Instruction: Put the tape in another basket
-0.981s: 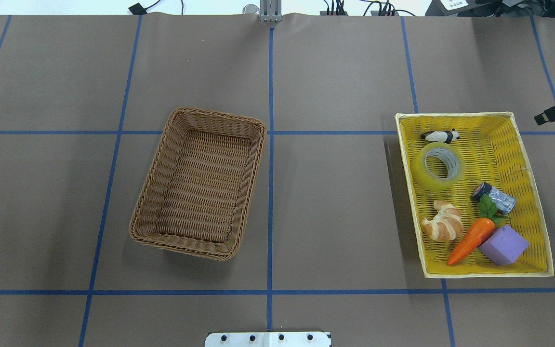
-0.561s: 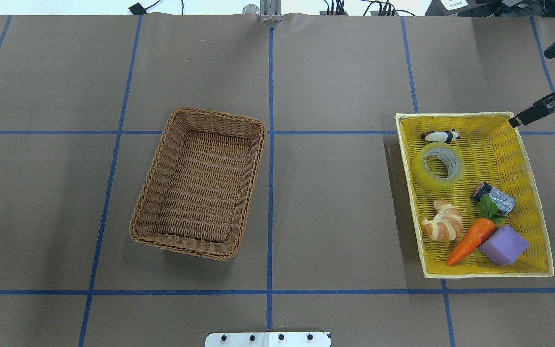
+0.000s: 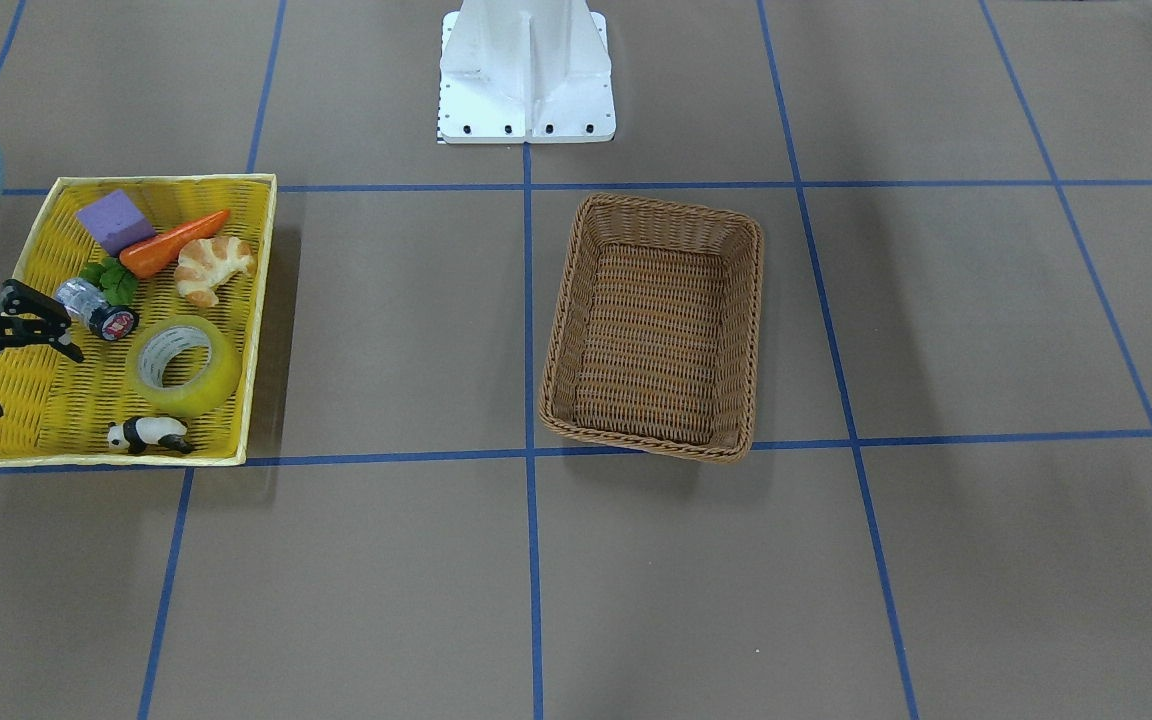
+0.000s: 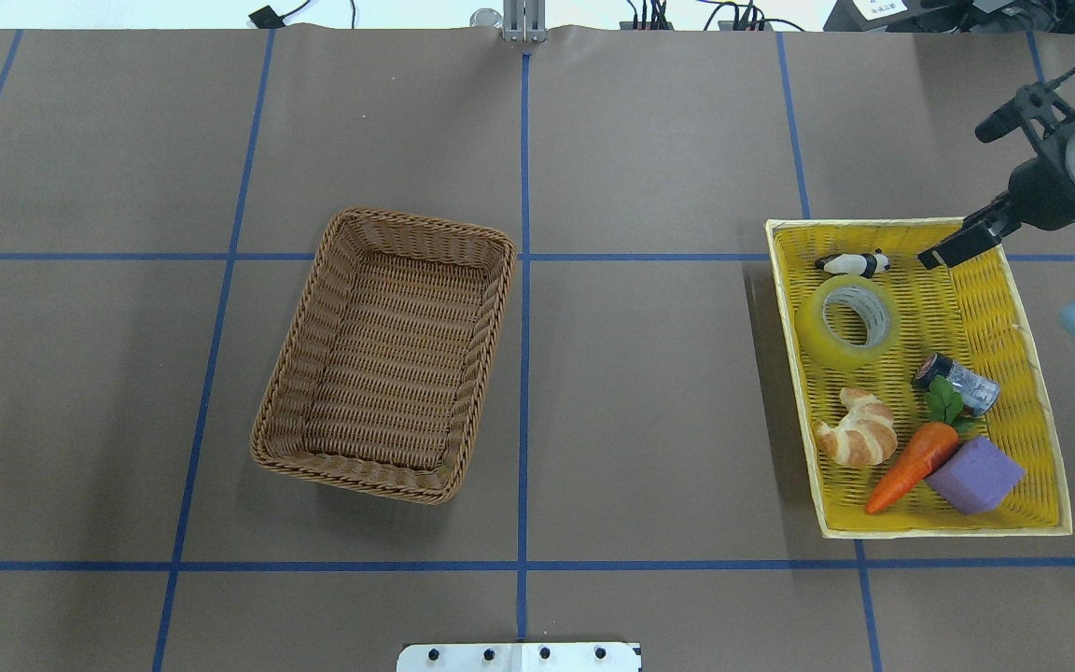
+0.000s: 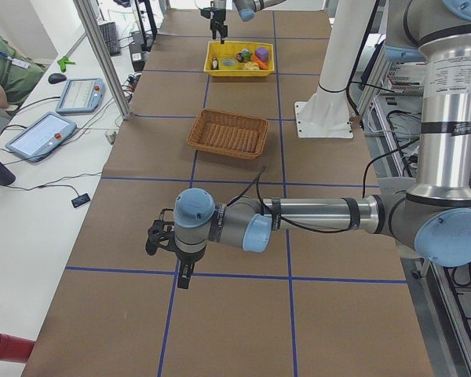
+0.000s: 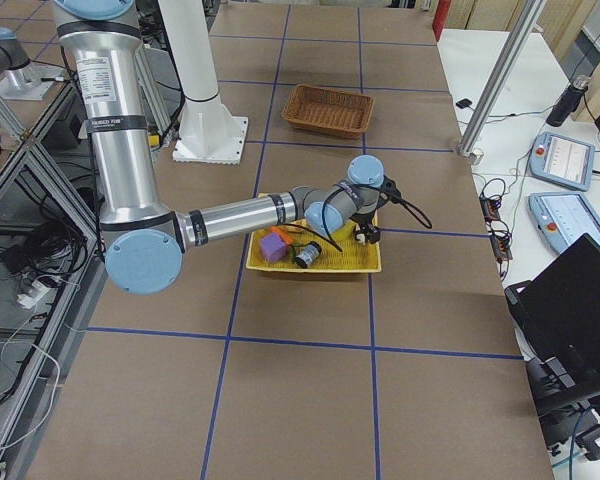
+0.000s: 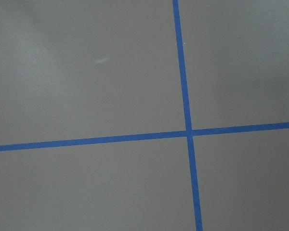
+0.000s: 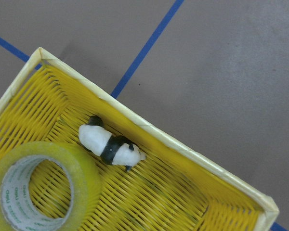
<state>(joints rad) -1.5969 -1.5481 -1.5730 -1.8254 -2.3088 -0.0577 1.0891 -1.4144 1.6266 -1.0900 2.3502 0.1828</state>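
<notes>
The tape [image 4: 827, 327], a yellow translucent roll with a whitish core, lies flat in the far left part of the yellow tray [image 4: 948, 533]; it also shows in the front view [image 3: 221, 375] and the right wrist view [image 8: 84, 178]. The brown wicker basket [image 4: 386, 355] stands empty left of the table's middle, but right of it in the front view [image 3: 654, 330]. My right gripper [image 4: 957, 198] is open, above the tray's far right corner, right of the tape and apart from it. My left gripper [image 5: 169, 243] hangs over bare table far to the left; it is open.
The tray also holds a toy panda [image 4: 855, 264], a croissant [image 4: 859, 429], a carrot [image 4: 911, 467], a purple block [image 4: 976, 476] and a silver cylinder with a black end [image 4: 962, 383]. Blue tape lines cross the brown table. The white robot base [image 3: 526, 70] stands between the arms.
My right gripper has come in from the right edge toward the left, from beside the tray to over its far right corner. Tape, basket and the other things have not moved.
</notes>
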